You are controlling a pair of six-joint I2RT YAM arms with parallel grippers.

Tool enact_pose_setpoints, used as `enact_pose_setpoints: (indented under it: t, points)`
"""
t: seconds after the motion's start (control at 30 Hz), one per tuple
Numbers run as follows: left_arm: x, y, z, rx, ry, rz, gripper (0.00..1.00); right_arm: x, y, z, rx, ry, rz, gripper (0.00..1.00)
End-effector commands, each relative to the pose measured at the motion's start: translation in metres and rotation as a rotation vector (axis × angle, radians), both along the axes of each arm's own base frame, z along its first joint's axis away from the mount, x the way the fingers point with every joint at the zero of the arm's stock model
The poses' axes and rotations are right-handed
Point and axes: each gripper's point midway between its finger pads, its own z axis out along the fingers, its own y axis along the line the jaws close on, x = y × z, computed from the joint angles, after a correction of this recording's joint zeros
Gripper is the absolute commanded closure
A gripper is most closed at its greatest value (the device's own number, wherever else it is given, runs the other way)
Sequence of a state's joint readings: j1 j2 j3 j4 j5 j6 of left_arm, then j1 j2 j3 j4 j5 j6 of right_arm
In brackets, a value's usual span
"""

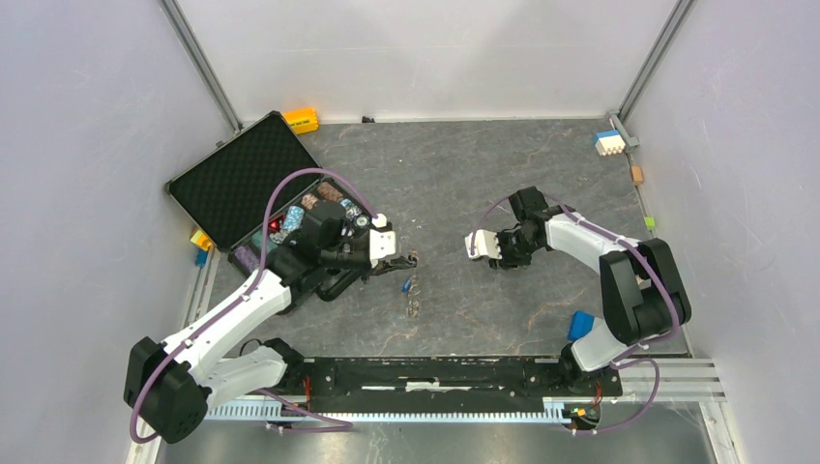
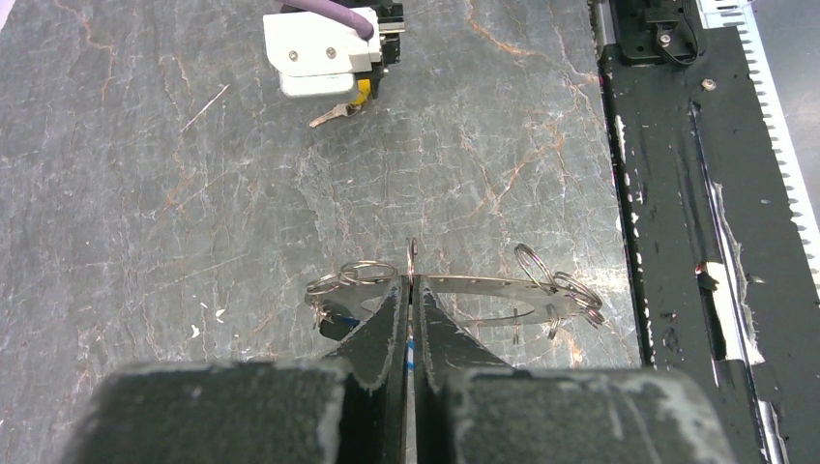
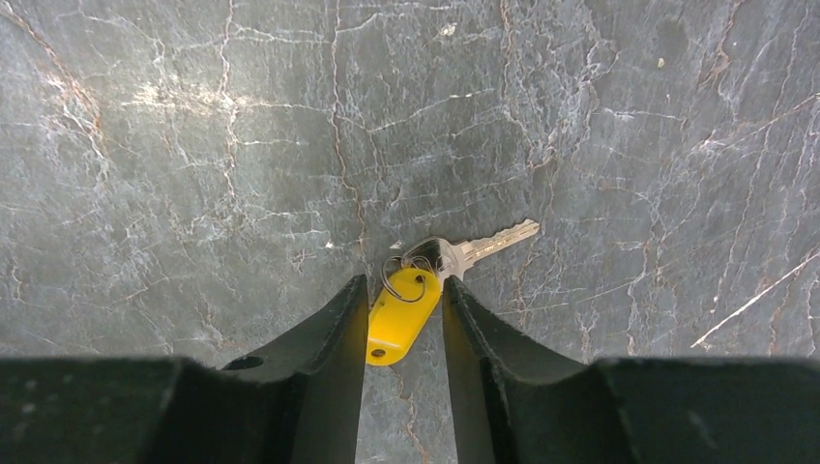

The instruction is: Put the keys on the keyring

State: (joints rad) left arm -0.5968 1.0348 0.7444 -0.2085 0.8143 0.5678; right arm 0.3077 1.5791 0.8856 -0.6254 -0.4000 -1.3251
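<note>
Case (image 1: 232, 179), black and open, lies at the left side of the worktop (image 1: 464, 174), its foam lid laid back toward the wall. Its lower half holds poker chips (image 1: 319, 205) in rows. The left end effector (image 2: 413, 285) is pressed together on the thin wire of the keyring (image 2: 483, 295), which carries several small rings. The blue key (image 1: 407, 286) is just beside it, near the middle of the worktop. The right end effector (image 3: 404, 290) stands with one finger on each side of the yellow key (image 3: 398, 314); whether it already presses the head I cannot tell. Between the two end effectors the grey surface is bare, and also toward the far wall. An orange block (image 1: 301, 120) and a blue-white block (image 1: 608, 142) sit at the far edge, and a black rail (image 1: 435, 372) runs along the near edge.
</note>
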Motion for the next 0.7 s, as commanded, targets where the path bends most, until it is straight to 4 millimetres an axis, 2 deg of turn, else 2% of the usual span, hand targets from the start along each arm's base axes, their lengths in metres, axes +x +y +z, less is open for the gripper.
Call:
enact_pose_setpoints:
  t: [0.0, 0.2, 0.53, 0.67]
  points:
    - [-0.0019, -0.0015, 0.0113, -0.03, -0.069, -0.035, 0.98, 0.0048, 0.0047, 0.0021, 0.001, -0.025, 0.062, 0.62]
    - [-0.0018, -0.0017, 0.0106, -0.029, -0.068, -0.035, 0.98, 0.0043, 0.0069, 0.0001, -0.002, -0.016, 0.069, 0.69]
    - [-0.0015, -0.0015, 0.0088, -0.026, -0.065, -0.034, 0.98, 0.0052, 0.0086, 0.0027, 0.003, -0.007, 0.065, 0.89]
    - [-0.0014, -0.0017, 0.0098, -0.027, -0.067, -0.035, 0.98, 0.0048, 0.0105, 0.0063, 0.013, -0.005, 0.064, 0.93]
